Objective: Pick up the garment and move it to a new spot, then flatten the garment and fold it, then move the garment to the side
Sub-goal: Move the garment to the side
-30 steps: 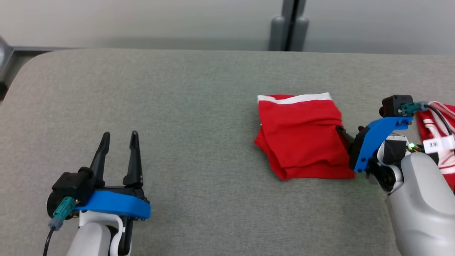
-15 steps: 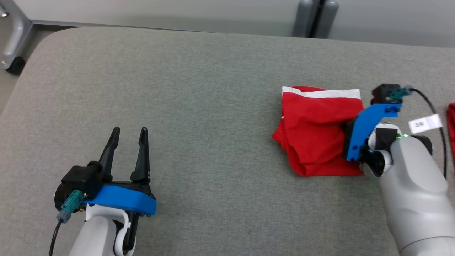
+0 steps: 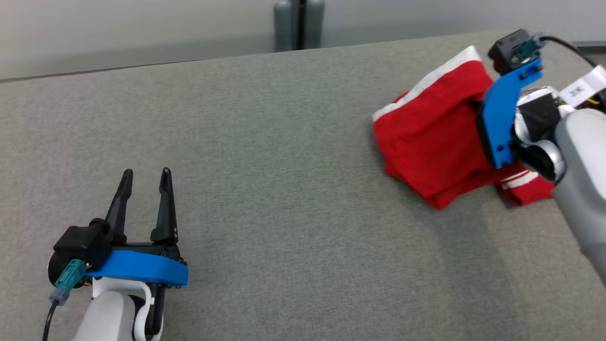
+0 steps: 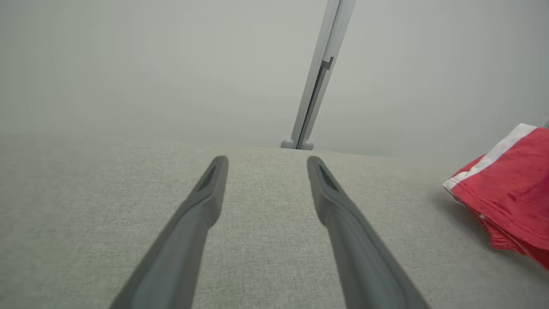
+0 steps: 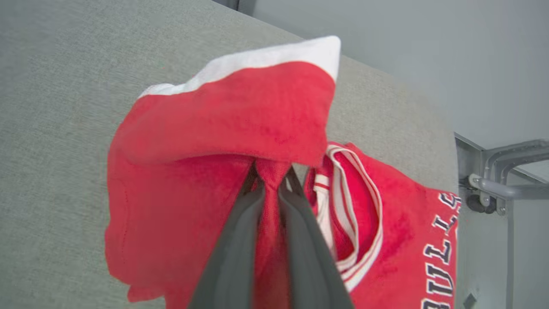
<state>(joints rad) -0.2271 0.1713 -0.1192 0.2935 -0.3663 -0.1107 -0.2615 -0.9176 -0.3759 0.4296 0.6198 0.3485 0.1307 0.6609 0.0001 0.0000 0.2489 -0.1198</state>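
The garment (image 3: pixel 426 142) is red with white trim.

Left tool (image 3: pixel 147 172) spread wide (fingers forward), right tool (image 5: pixel 273 174) clamped shut

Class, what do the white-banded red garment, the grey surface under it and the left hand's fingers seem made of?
White-banded red garment: soft matte knit, probably; it creases and sags. Grey surface: woven fabric covering, weave visible. Left hand's fingers: smooth dark matte plastic or rubber.
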